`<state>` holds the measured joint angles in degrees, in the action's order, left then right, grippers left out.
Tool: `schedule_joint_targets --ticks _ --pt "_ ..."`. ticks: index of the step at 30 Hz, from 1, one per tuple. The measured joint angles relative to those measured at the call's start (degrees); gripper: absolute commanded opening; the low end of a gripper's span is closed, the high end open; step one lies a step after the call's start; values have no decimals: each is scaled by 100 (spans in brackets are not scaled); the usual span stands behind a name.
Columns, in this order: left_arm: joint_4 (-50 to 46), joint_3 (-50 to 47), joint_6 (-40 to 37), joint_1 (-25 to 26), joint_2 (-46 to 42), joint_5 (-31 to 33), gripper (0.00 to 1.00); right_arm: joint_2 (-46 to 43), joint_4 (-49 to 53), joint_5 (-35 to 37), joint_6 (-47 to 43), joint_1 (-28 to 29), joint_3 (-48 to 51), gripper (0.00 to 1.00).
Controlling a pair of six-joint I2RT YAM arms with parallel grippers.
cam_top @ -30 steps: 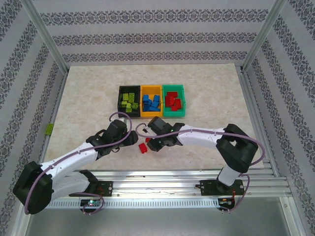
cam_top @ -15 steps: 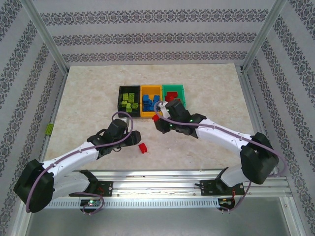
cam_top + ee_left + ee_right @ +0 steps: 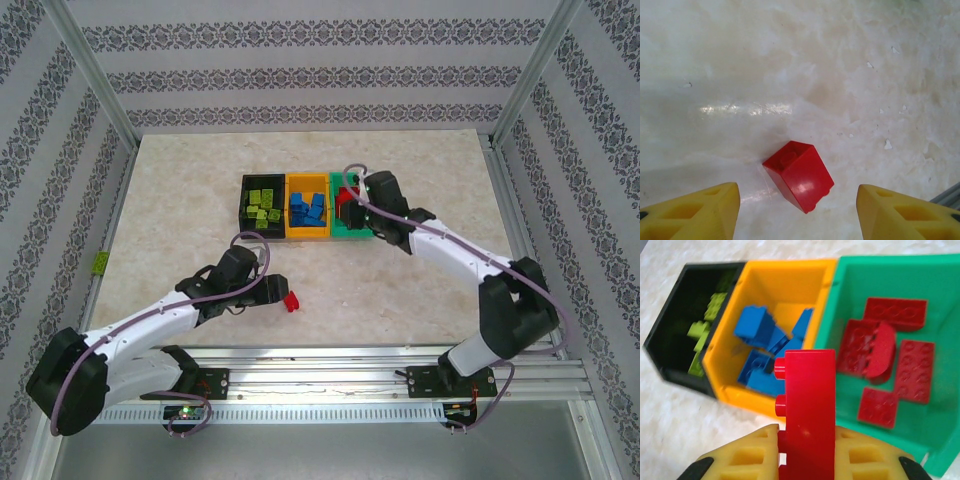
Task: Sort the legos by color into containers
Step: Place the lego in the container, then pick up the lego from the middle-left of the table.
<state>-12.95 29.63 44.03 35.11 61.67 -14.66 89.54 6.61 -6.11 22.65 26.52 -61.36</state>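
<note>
The tall red plastic studded brick [image 3: 809, 410] runs off the right wrist view's bottom edge and covers part of the orange plastic bin's [image 3: 785, 290] near wall. Right of that bin, the green plastic bin [image 3: 890, 275] is cut off; left of it, the black plastic bin [image 3: 675, 340] is blurred.

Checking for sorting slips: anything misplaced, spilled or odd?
No colour is mixed in the black bin, orange bin or green bin. One loose red brick lies on the table between the left gripper's open jaws; the right gripper clamps a second red brick above the bins.
</note>
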Motion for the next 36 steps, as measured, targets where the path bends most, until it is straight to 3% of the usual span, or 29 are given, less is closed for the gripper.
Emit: schedule_joint_targets --ticks 2,9,15,20,28,36 --pt "-20 -17 0 0 -48 -63 63 297 -17 -48 33 -245 -269 34" --pt "-76 -63 2 0 -68 -238 64 754 -81 -249 127 -605 -601 44" --pt "-79 -70 0 0 -66 -264 67 599 -247 -411 96 -527 -151 45" --pt "-68 -70 -2 0 2 -297 67 -33 -164 -422 11 -498 654 46" --pt "-35 26 -7 2 916 -520 71 -1169 -111 -236 -11 -498 1609 46" --pt "-181 577 -9 81 1464 -625 72 -1375 42 -31 -66 -498 1980 48"
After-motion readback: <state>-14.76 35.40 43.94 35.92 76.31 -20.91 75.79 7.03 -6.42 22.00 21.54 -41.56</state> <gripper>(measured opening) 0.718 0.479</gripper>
